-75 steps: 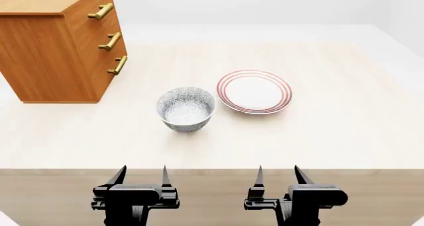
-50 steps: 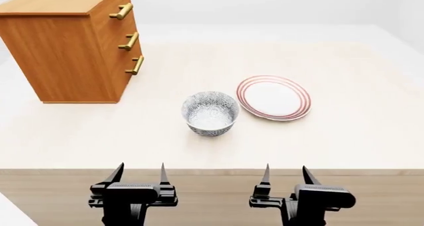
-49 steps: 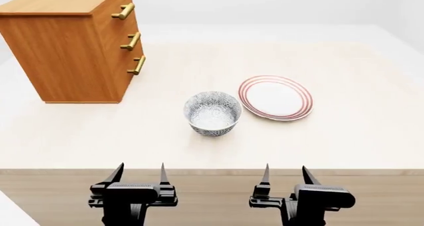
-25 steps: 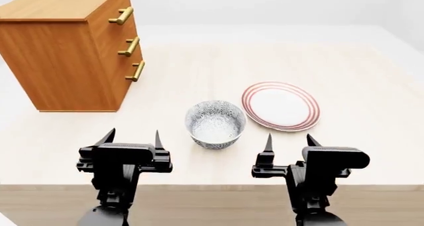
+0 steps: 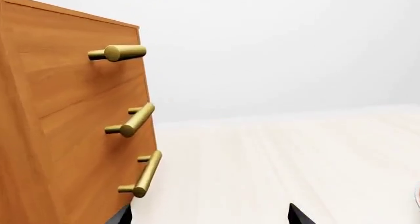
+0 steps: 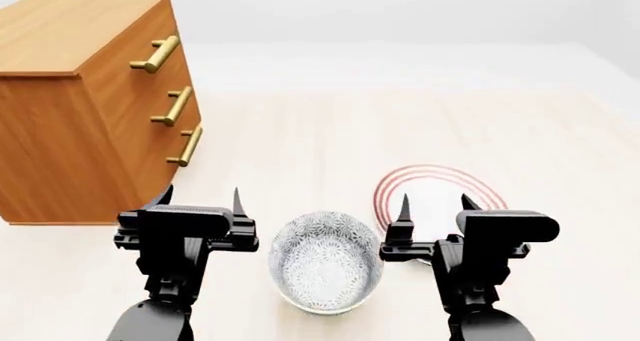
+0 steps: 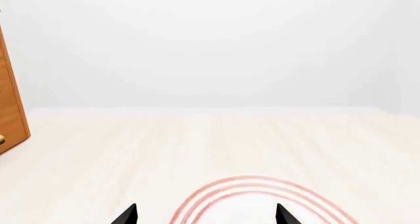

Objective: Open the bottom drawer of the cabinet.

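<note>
The boxy orange-brown wooden cabinet (image 6: 90,109) stands at the pale wooden desk's (image 6: 320,131) far left, its bottom drawer (image 6: 170,157) flush and closed, brass bar handle (image 6: 186,147) untouched. The left claw (image 6: 198,198) hovers near it, tips spread apart. The right claw (image 6: 435,204), also spread, hangs over the red-ringed white plate (image 6: 440,195), beside the patterned grey bowl (image 6: 325,261).
</note>
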`<state>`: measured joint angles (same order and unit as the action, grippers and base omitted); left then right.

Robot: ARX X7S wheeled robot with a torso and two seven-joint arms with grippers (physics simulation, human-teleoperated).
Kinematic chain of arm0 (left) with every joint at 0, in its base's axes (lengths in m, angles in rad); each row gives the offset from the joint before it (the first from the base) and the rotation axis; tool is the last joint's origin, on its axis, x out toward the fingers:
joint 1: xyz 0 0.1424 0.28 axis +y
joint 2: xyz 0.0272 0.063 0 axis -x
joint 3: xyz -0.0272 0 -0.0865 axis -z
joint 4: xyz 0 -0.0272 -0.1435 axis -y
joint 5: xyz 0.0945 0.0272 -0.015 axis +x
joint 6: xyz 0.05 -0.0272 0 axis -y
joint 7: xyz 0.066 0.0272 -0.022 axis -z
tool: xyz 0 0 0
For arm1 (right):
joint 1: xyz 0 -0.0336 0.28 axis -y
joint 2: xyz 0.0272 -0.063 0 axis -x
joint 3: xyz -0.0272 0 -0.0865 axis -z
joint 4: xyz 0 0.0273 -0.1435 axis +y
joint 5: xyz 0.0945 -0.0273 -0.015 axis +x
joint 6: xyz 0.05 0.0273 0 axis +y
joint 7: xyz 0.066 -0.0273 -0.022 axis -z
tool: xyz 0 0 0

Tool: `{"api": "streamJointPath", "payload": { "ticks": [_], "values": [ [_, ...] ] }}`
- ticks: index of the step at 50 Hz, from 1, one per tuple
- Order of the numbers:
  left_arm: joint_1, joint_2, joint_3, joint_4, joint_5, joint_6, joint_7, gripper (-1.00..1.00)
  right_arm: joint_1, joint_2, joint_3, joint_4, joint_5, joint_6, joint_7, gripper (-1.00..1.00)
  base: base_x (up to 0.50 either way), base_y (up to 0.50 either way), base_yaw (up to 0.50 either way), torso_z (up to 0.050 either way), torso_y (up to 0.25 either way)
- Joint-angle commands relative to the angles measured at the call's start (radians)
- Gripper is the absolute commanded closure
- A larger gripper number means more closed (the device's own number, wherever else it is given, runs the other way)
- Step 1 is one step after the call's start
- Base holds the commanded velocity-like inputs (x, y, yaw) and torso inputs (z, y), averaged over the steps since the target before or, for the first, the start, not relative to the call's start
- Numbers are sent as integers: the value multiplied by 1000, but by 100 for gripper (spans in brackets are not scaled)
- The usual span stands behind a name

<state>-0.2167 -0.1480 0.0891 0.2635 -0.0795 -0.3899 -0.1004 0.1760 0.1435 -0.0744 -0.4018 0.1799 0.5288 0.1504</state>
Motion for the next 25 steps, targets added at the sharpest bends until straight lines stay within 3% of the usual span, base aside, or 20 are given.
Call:
{"api": "streamJointPath", "payload": {
  "ticks": [1,18,25],
  "values": [
    [-4,-11,1,1,-10,-3,-7,-100,11,8,-13,-3,7,9,8,-100,500,0,0,0,0],
    [-5,-20,6,-19,-23,16,-15,-100,20,15,-26,20,5,10,30,-100,496,0,0,0,1],
    [-7,-26,9,-25,-25,19,-19,-100,15,19,-33,27,7,-27,25,-100,0,0,0,0,0]
  ]
}}
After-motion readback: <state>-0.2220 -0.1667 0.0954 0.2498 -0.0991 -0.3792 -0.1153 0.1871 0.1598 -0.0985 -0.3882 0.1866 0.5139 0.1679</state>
